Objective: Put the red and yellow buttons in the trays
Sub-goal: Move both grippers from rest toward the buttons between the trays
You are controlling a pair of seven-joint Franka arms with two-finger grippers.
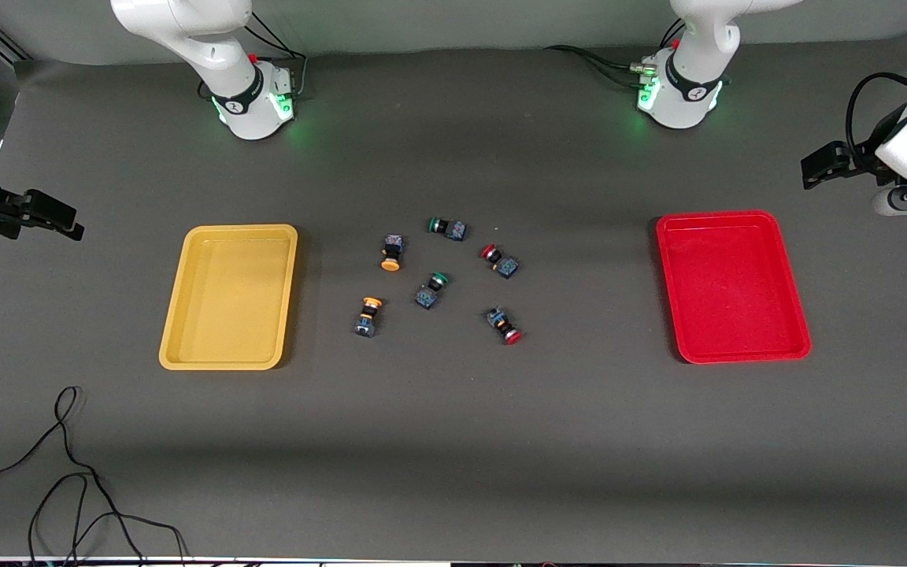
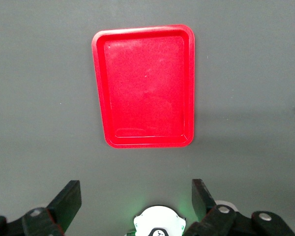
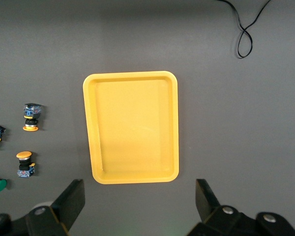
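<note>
The right gripper [image 1: 68,224] hangs in the air past the right arm's end of the table, outside the yellow tray [image 1: 178,346], its two black fingers [image 3: 71,199] spread wide apart with nothing between them. That yellow tray lies flat on the grey table [image 1: 453,441], nothing in it, and serves as the mark for all else; a loose black cable [image 1: 68,472] curls on the table nearer the front camera than the tray. Beside the tray, toward the left arm's end, six small switches lie scattered on their sides. Closest to it are the two yellow-capped buttons, one [image 1: 368,316] nearer the camera and one [image 1: 392,253] farther. A little farther from the tray come two green-capped switches, one [image 1: 430,290] in the middle of the cluster and one [image 1: 447,228] at its farthest edge from the camera. Farther again from the yellow tray lie the two red-capped buttons, one [image 1: 499,261] farther from the camera and one [image 1: 504,325] nearer. Well apart from the yellow tray, past the whole cluster, sits the red tray [image 1: 678,346], also holding nothing. The left gripper [image 1: 820,169] hovers past the red tray at the left arm's end, its fingers [image 2: 69,199] likewise held wide apart and bare.
</note>
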